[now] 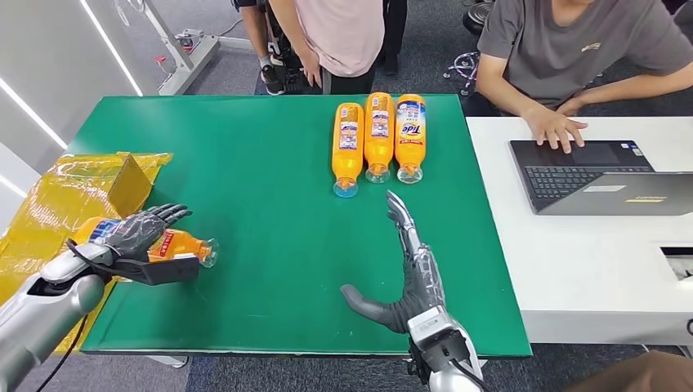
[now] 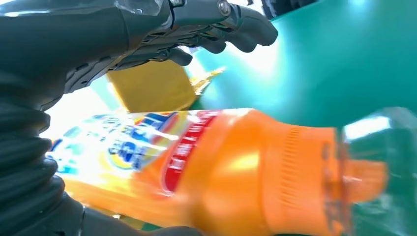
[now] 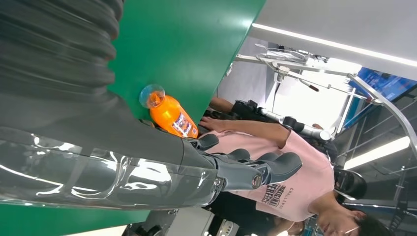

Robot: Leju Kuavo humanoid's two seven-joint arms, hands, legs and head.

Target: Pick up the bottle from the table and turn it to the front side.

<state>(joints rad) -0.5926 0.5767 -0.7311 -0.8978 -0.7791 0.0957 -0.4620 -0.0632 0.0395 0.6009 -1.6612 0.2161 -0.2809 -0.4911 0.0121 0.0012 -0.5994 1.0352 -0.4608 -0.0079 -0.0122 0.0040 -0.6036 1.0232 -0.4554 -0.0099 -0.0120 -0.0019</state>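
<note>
Left hand (image 1: 135,233) grips orange bottle (image 1: 181,244) above table (image 1: 270,245).

I'm looking at a robotics lab: green test table (image 1: 270,163), white desk (image 1: 588,261) with laptop (image 1: 596,175), people watching.

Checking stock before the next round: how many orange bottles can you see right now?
4. Three lie side by side at the far edge of the green table: left bottle, middle bottle, right bottle. The fourth bottle is gripped by the left hand. None seem hidden.
</note>
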